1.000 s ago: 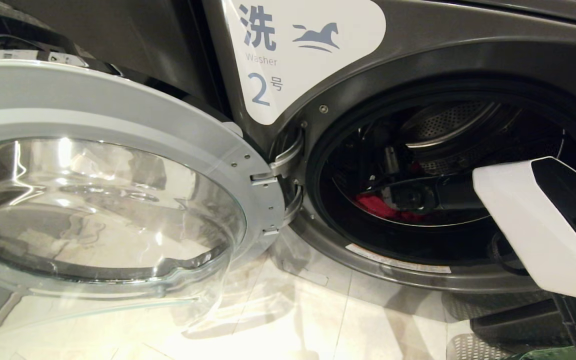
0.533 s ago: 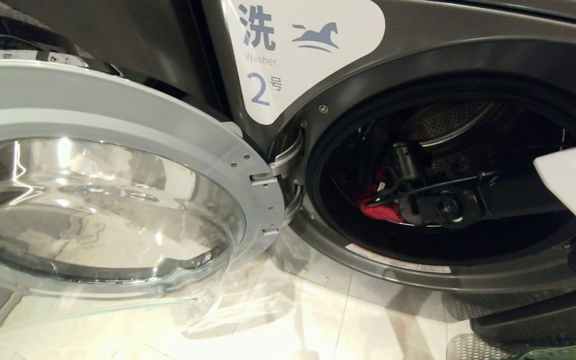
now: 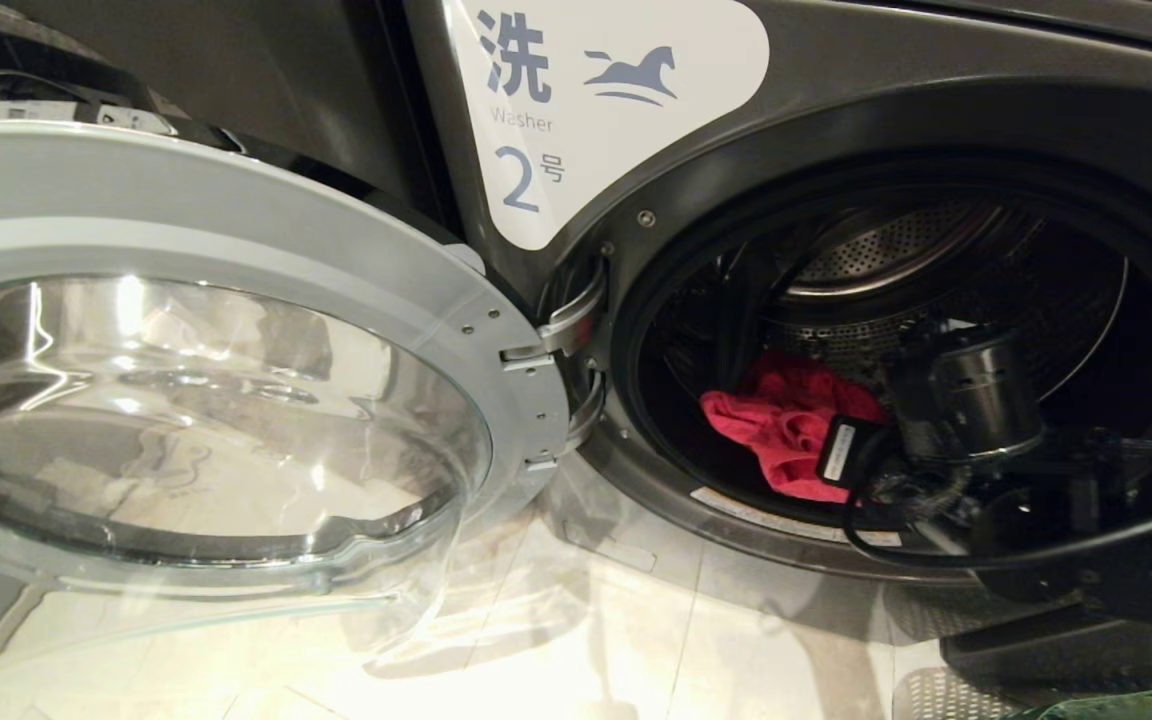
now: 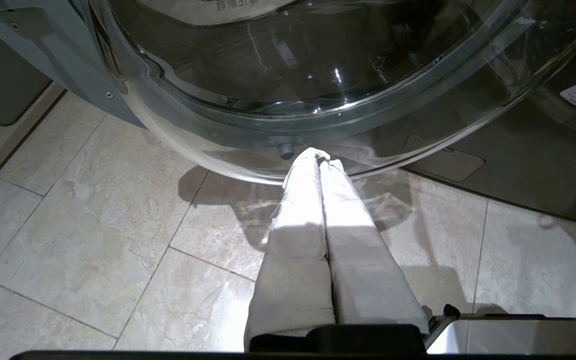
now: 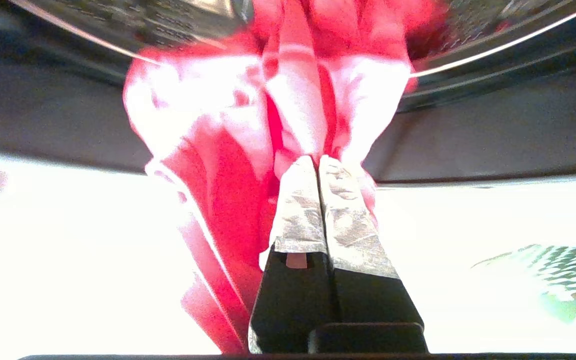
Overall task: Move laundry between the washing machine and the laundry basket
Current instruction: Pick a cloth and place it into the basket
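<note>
Left gripper [image 4: 316, 156], cloth-wrapped fingers pressed together w/ nothing between, hangs over glossy beige floor tiles [image 4: 93, 235] just below the door. Door [image 3: 186, 350]: wide grey plastic ring round a bulging clear glass bowl, swung open, cut off at left edge. Washer [image 3: 836, 130] is dark grey metal; drum [image 3: 896, 250] perforated steel, its depths dark. Red cloth [image 3: 786, 425], soft and crumpled, drapes over the drum's lip. Right gripper [image 5: 316, 162] is clenched on the cloth's folds; in head view arm and cables hide it.
</note>
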You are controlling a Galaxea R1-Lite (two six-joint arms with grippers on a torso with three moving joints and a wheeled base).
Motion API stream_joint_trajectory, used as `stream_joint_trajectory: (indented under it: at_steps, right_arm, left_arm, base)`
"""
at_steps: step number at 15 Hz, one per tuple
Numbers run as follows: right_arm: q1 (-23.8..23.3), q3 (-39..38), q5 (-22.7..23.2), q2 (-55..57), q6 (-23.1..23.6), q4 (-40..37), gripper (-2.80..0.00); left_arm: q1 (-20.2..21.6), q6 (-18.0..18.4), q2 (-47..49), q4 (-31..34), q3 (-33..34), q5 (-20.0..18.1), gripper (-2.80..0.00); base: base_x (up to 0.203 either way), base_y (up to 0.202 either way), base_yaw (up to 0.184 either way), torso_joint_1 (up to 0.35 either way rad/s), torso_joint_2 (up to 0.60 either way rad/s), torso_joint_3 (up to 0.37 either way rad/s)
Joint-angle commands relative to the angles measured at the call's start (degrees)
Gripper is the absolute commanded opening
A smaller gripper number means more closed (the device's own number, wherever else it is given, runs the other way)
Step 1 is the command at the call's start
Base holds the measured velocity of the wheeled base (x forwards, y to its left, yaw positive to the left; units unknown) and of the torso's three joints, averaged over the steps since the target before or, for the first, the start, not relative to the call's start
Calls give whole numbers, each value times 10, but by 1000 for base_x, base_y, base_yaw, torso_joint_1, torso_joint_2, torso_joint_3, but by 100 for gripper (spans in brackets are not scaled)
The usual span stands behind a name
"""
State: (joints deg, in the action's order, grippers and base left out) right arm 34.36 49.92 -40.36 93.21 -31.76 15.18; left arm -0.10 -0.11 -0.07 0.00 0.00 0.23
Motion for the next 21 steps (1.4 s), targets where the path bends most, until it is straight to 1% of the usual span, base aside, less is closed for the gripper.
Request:
stream_joint_trajectory:
  at_steps: [1, 3, 5, 6, 7, 8, 10, 11, 14, 16, 19, 21]
  right_arm:
    - [14, -38, -3, -101, 19, 1, -280]
    - [25, -79, -6, -172, 75, 4, -280]
    - [46, -127, -9, -220, 107, 6, -280]
    - [57, -137, -9, -235, 122, 7, -280]
    - [63, -138, -8, -248, 142, 7, -280]
    - [68, -134, -3, -266, 173, 7, -280]
    - [89, -122, 15, -305, 255, 7, -280]
    - [99, -116, 30, -320, 286, 5, -280]
    - [104, -118, 41, -350, 341, -1, -280]
    - [104, -120, 63, -377, 391, -19, -280]
    - [104, -120, 102, -398, 422, -41, -280]
    - [104, -123, 104, -399, 433, -45, -280]
  left_arm:
    - [0, 0, 1, 0, 0, 0, -280]
    - [0, 1, 1, -1, 0, 0, -280]
    - [-1, 0, 1, -1, 0, 0, -280]
    - [0, 0, 1, -1, -1, 0, -280]
    - [0, 1, 1, -1, 0, 0, -280]
    - [0, 1, 1, -2, 0, 0, -280]
    - [0, 1, 1, -2, 0, 0, -280]
    - [0, 1, 1, -2, 0, 0, -280]
    - [-1, 1, 1, -2, 0, 0, -280]
    - [0, 1, 1, -2, 0, 0, -280]
    - [0, 0, 1, -1, 0, 0, -280]
    - [0, 0, 1, -1, 0, 0, -280]
  base:
    - [0, 0, 0, 0, 0, 0]
    - [0, 0, 0, 0, 0, 0]
    - [0, 0, 0, 0, 0, 0]
    - [0, 0, 0, 0, 0, 0]
    - [0, 0, 0, 0, 0, 0]
    - [0, 0, 0, 0, 0, 0]
    - [0, 0, 0, 0, 0, 0]
    - [0, 0, 0, 0, 0, 0]
    - [0, 0, 0, 0, 0, 0]
    - [0, 0, 0, 0, 0, 0]
    - [0, 0, 0, 0, 0, 0]
    - [0, 0, 0, 0, 0, 0]
